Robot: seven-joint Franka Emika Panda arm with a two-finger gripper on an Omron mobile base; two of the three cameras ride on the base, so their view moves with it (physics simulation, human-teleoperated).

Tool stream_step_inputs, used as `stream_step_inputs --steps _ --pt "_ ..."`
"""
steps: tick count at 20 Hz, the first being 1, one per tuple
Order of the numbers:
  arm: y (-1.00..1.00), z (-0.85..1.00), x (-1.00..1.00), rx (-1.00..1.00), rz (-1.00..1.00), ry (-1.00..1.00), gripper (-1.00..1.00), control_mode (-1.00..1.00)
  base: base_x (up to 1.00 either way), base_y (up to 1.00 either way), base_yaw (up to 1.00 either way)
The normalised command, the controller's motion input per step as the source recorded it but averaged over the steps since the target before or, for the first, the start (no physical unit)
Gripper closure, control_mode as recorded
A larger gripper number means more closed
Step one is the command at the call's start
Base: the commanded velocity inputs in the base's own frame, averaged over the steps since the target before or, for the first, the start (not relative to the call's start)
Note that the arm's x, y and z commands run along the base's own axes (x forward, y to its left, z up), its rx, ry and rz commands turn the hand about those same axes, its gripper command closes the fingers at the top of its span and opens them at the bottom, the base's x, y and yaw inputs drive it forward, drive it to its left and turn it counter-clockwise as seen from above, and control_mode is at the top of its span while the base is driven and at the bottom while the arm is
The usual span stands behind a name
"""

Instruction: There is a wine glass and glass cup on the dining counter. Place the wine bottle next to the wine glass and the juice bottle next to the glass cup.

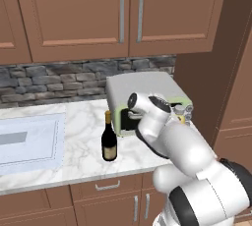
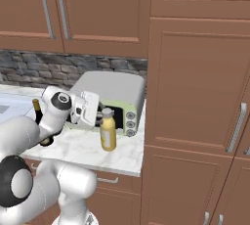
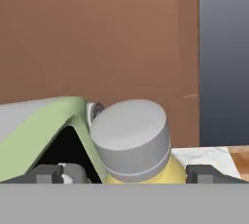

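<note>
The stubby yellow juice bottle with a pale label and grey cap stands upright on the white-grey veined marble table near its front edge, just in front of the pale green and grey toaster oven. In the hand view its grey cap sits between the two dark fingertips, which stand apart on either side of the bottle's shoulder without visibly pressing it (the jaws are apart). The robot's jaws hover just beside the bottle's neck, in front of the oven's dark opening. The dark glass wine bottle with gold foil top and tan label stands upright on the same table, left of the oven and well apart from the juice bottle. Behind runs a grey stone backsplash, with brown wooden cabinets above.
</note>
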Motion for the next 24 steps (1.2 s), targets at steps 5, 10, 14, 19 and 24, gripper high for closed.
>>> stream_step_inputs --steps 5,10,14,19,24 --pt "-0.03 -0.22 0.33 -0.13 0.00 0.00 -1.00 -1.00 0.00 0.00 0.00" --pt "-0.04 -0.07 0.14 -0.09 0.00 0.00 -1.00 -1.00 0.00 0.00 0.00" --pt "0.00 -0.08 -0.18 -0.11 0.00 -0.05 -1.00 -1.00 0.00 0.00 0.00" --pt "0.00 -0.05 -0.15 -0.11 0.00 -0.06 -1.00 -1.00 0.00 0.00 0.00" --pt "0.00 0.00 0.01 -0.06 -0.01 0.00 -1.00 -1.00 0.00 0.00 0.00"
